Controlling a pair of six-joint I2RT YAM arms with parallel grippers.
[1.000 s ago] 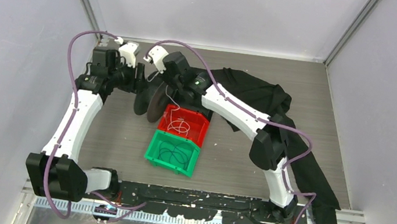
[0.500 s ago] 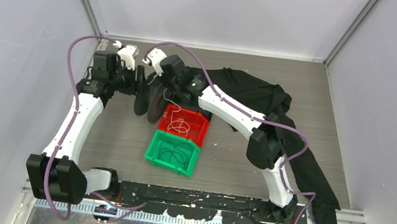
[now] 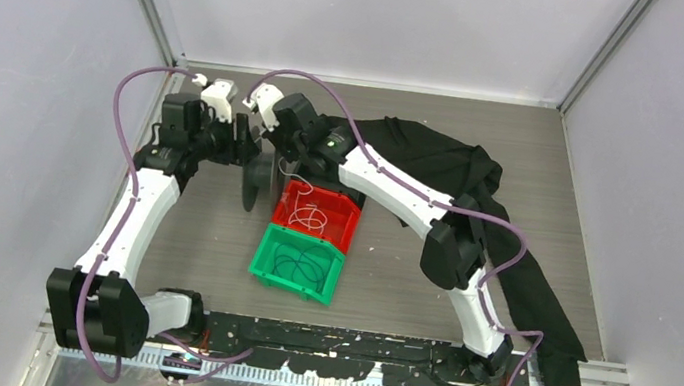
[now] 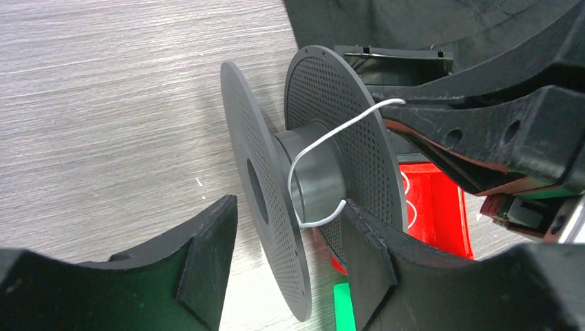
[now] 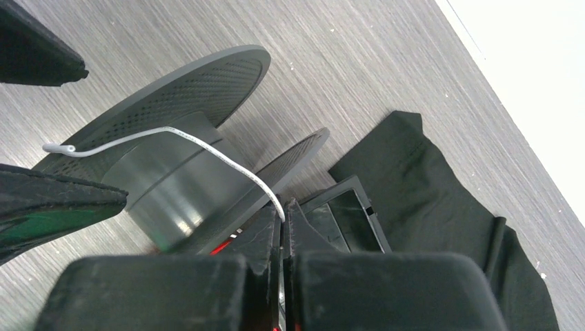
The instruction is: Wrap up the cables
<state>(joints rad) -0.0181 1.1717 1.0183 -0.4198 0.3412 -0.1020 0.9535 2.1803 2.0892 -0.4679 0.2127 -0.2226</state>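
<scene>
A grey perforated spool (image 3: 257,179) stands on edge at the far left of the red bin (image 3: 352,217). The thin white cable (image 4: 324,131) arches over the spool's hub (image 5: 172,179); its free end rests by my left gripper's right finger (image 4: 369,262). My right gripper (image 5: 283,210) is shut on the cable (image 5: 179,134) just beside the spool. The cable's loose loops (image 3: 309,217) lie in the red bin. My left gripper (image 4: 290,210) is open, its jaws straddling the spool's near flange (image 4: 241,138) with a gap on the left side. Both grippers (image 3: 249,145) (image 3: 285,153) meet above the spool.
A green bin (image 3: 264,253) with thin dark cable loops (image 3: 295,265) sits against the red bin's near side. A black cloth (image 3: 443,167) lies across the right of the table, under the right arm. Grey walls close in the left, far and right sides.
The spool has turned from showing its flange faces to nearly edge-on. The right gripper has shifted slightly to the left. The right gripper still pinches the cable.
</scene>
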